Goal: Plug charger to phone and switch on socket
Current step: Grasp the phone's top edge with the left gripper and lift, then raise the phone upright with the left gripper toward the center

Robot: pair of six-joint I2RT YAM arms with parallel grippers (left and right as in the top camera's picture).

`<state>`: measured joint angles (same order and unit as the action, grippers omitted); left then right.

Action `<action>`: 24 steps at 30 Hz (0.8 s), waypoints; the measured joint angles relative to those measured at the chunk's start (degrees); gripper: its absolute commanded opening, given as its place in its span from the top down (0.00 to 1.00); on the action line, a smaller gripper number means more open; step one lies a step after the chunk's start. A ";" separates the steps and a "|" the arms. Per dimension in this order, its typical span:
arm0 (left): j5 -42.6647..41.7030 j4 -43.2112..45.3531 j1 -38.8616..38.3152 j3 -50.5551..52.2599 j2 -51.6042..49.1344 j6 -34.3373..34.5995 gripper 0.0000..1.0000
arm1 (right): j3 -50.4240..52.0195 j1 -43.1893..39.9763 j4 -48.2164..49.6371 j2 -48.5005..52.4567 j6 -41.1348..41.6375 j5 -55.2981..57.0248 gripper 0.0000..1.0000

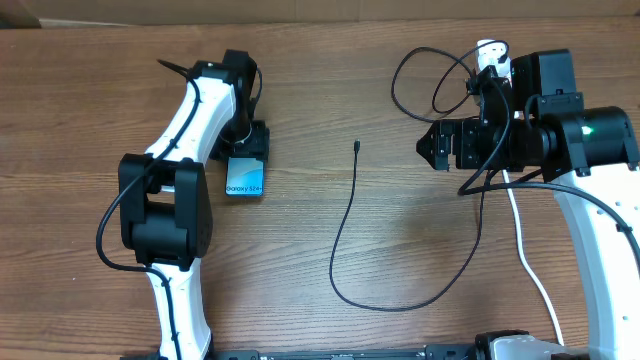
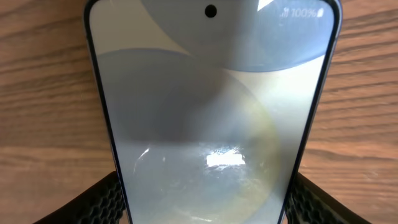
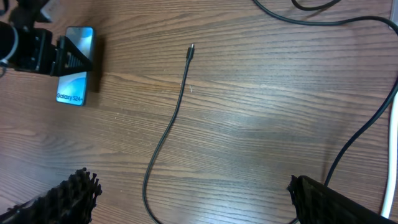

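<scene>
Wooden table | charger cable lay looped mid-table, tip free on the wood | phone was held just off table on left, left gripper fingers squeezed its long edges | right gripper gaped wide, empty | socket was back right, mostly hidden

A wooden table with brown grain running side to side was seen in all three views. Beyond its far edge, in the overhead view, a pale beige strip was shown; what it was could not be told.
</scene>
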<state>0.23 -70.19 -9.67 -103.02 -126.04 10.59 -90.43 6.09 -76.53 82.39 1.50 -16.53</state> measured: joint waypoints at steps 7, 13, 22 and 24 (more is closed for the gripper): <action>-4.98 -7.19 0.00 -5.22 0.00 3.82 0.43 | 0.00 0.02 0.02 0.00 0.00 0.00 0.00; -13.79 -11.10 0.00 -6.12 0.00 6.23 0.43 | 0.00 0.00 0.02 0.00 0.04 -0.02 0.00; -35.47 -14.12 0.00 -6.12 0.00 7.37 0.46 | 0.00 0.02 -0.20 0.00 0.00 0.00 0.00; -40.15 -15.08 0.00 -6.12 0.00 7.61 0.46 | 0.00 0.00 -0.28 0.00 0.02 0.00 0.00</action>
<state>-39.92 -85.27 -9.67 -109.14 -126.04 18.20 -90.43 6.09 -76.82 82.39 1.52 -16.53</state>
